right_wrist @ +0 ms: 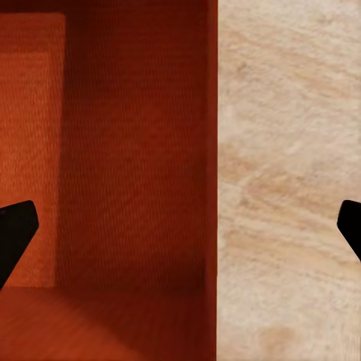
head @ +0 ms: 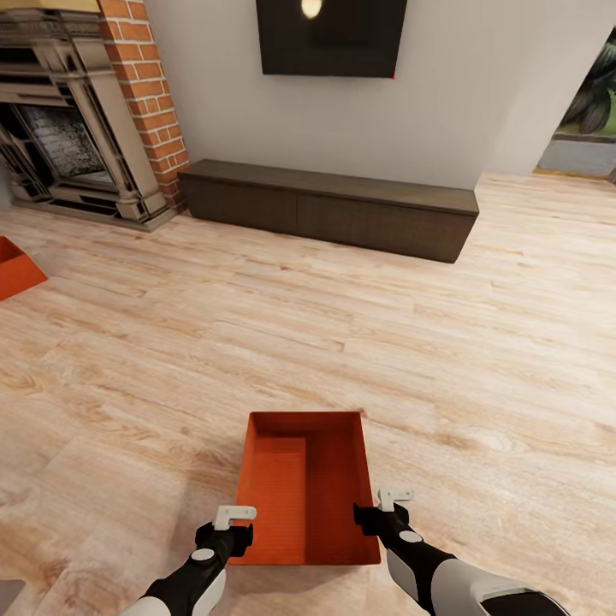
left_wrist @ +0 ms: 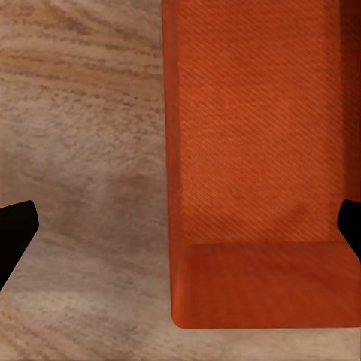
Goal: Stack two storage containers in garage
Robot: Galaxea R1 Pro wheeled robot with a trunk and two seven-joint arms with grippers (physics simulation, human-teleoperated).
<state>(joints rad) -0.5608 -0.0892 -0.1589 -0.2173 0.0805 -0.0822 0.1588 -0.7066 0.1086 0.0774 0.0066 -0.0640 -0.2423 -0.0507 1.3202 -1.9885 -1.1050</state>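
One red-orange open-top storage container [head: 308,488] sits on the light wood-plank floor of the living room, directly in front of me. My left gripper [head: 233,526] is open at its near left corner. In the left wrist view its fingers stand wide apart, one on each side of the container's left wall [left_wrist: 174,188]. My right gripper [head: 385,509] is open at the near right corner and straddles the right wall [right_wrist: 213,150] the same way. The second storage container [head: 15,269] lies on the floor at the far left edge, partly cut off.
A long low dark wood cabinet [head: 334,210] runs along the white back wall under a black wall screen [head: 329,34]. A fireplace [head: 73,137] with a brick column [head: 145,94] stands at the back left. An opening [head: 582,145] shows at the back right.
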